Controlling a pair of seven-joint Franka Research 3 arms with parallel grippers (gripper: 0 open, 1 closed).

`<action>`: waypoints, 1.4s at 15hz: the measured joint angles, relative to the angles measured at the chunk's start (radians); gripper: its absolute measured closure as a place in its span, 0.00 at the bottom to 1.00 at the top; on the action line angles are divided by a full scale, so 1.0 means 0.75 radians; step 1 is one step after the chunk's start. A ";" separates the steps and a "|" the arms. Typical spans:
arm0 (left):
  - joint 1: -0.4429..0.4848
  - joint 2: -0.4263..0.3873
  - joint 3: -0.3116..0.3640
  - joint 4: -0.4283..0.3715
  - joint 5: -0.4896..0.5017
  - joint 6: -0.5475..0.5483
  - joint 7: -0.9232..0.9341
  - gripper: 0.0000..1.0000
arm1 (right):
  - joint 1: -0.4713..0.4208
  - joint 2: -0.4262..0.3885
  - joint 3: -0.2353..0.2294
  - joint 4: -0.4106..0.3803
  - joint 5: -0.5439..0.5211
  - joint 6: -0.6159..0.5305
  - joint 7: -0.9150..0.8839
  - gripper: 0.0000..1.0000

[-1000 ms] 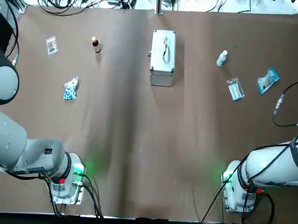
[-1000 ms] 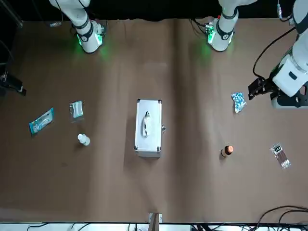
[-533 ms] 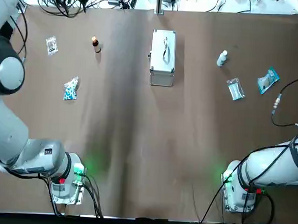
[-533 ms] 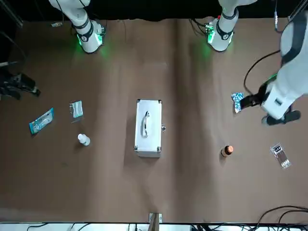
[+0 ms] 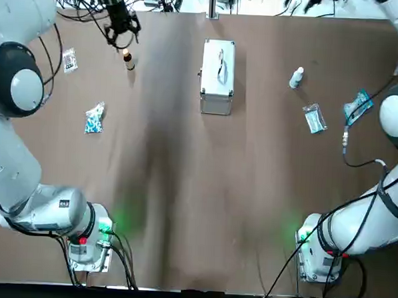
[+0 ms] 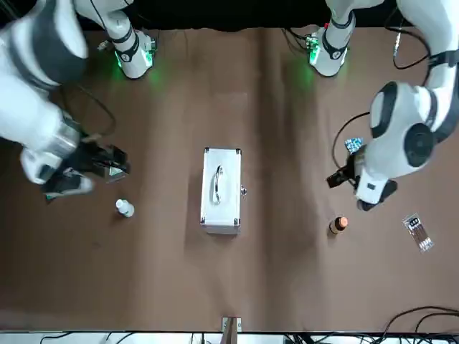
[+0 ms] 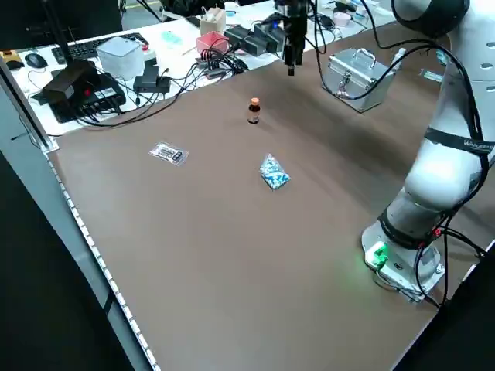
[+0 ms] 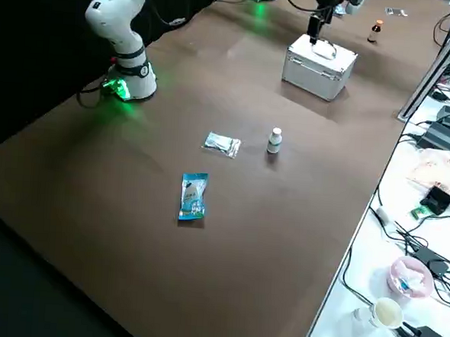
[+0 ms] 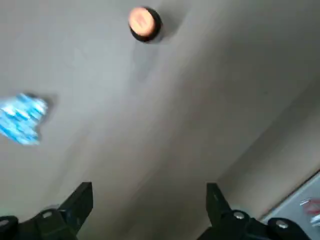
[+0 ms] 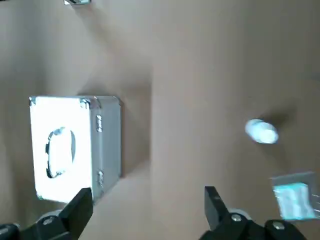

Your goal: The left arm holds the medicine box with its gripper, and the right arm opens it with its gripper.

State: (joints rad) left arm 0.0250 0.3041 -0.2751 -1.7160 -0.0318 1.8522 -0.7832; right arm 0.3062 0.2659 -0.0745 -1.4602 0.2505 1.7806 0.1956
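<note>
Top view: my left gripper (image 5: 122, 33) hangs over the table just beside a small brown bottle (image 5: 128, 58). The medicine box (image 5: 217, 76) lies well apart from it, shut, with its handle up. Neither arm has touched it.

Front view: the box sits between my two grippers. My right gripper (image 6: 113, 160) is off to one side, near a white bottle (image 6: 125, 208), and my left is off to the other. Its clasp (image 6: 244, 190) faces my left gripper, which I judge matters for who steadies it and who lifts the lid.

Left side view: my left gripper is clear of the table, and the box stands well beyond it.

Right side view: the box rests flat, with nothing leaning on it.

Left wrist view: my left fingers (image 9: 80, 201) are spread and empty, probably kept wide to span the box. The brown bottle's cap lies ahead of them.

Right wrist view: my right fingers (image 10: 79, 206) are also parted and empty. The box is just ahead of them and the white bottle is off to one side. I judge both arms to be on the approach.
</note>
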 joint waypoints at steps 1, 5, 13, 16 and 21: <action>-0.031 0.016 -0.005 -0.007 -0.019 0.052 -0.132 0.00 | 0.044 0.032 0.001 0.000 0.000 0.050 0.053 0.01; -0.175 0.130 -0.012 -0.014 -0.093 0.280 -0.703 0.00 | 0.224 0.179 0.001 0.004 0.047 0.162 0.330 0.02; -0.370 0.436 -0.012 0.196 -0.097 0.420 -1.424 0.00 | 0.373 0.303 0.000 0.015 0.219 0.293 0.409 0.04; -0.413 0.523 -0.014 0.245 -0.097 0.489 -1.569 0.00 | 0.413 0.336 0.000 0.016 0.230 0.325 0.395 0.17; -0.492 0.604 -0.014 0.300 -0.097 0.595 -1.720 0.00 | 0.448 0.360 0.000 0.018 0.251 0.328 0.320 0.29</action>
State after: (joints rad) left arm -0.3443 0.7570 -0.2856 -1.4912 -0.1047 2.2986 -2.0731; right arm 0.6423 0.5362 -0.0745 -1.4468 0.4389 2.0265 0.4354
